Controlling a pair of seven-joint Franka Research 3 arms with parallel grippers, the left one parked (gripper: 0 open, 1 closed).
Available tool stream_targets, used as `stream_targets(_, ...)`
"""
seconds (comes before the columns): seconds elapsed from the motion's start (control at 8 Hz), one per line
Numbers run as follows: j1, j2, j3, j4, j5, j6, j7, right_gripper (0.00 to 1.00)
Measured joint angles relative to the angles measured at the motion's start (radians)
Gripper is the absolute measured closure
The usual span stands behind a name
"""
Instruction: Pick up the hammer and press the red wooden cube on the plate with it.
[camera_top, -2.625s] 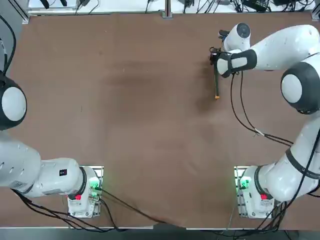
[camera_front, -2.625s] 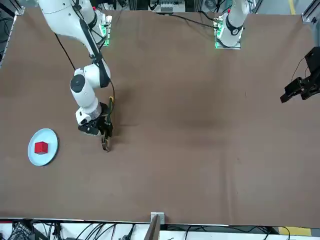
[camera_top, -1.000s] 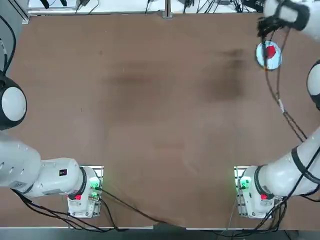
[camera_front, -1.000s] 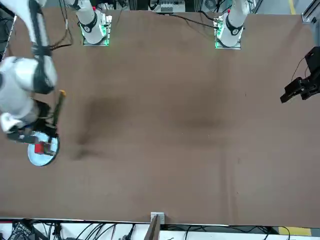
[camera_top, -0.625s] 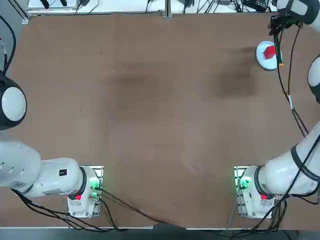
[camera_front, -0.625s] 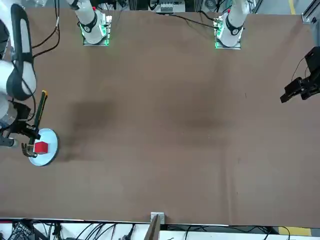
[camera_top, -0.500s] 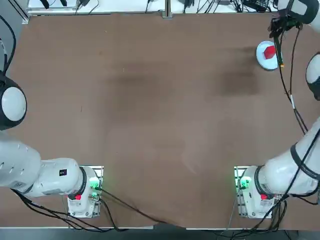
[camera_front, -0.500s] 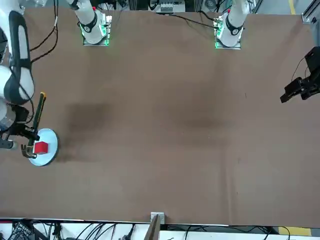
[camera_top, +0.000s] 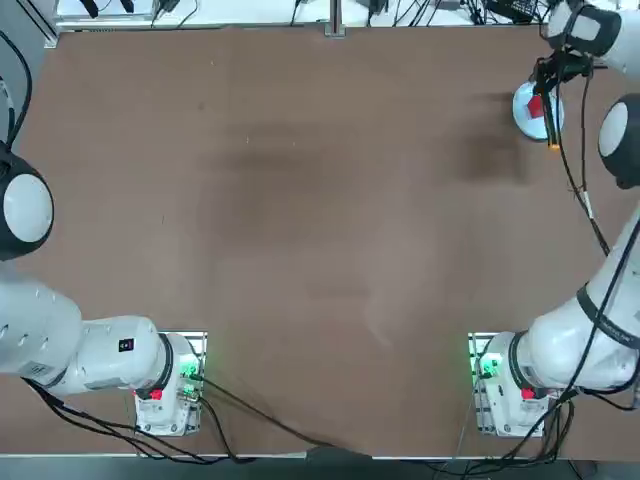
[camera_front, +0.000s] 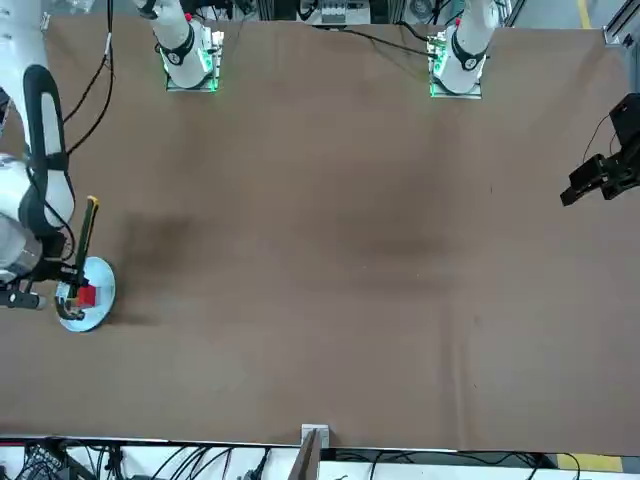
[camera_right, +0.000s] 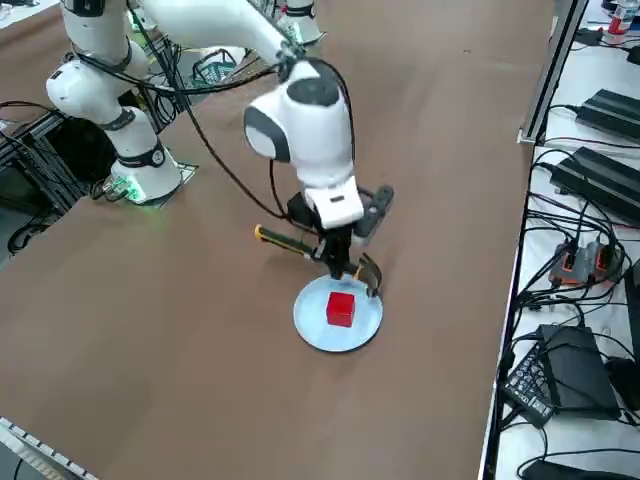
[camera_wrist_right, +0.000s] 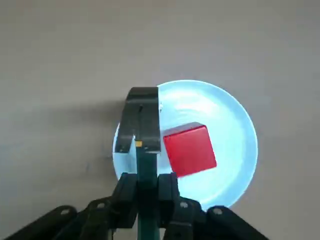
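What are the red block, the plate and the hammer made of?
Red block: probably painted wood, flat-sided and evenly red. Plate: perhaps plastic or china, smooth with a soft shine. Hammer: the dark, glinting head looks like metal; its green handle may be rubber or plastic.

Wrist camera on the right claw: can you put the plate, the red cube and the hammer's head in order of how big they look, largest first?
1. Plate, clearly the largest
2. Hammer's head and red cube: too alike to rank, and the head may be nearer the camera
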Motion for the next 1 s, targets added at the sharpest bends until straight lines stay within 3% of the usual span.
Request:
stream_targets(0.38,-0.014,0.004,0.000,0.021,0.006,-0.005,-0.023,0.80)
stream_targets(1.0,-0.035,-0.043,-0.001,0.031,0.006,-0.116,-0.054,0.80)
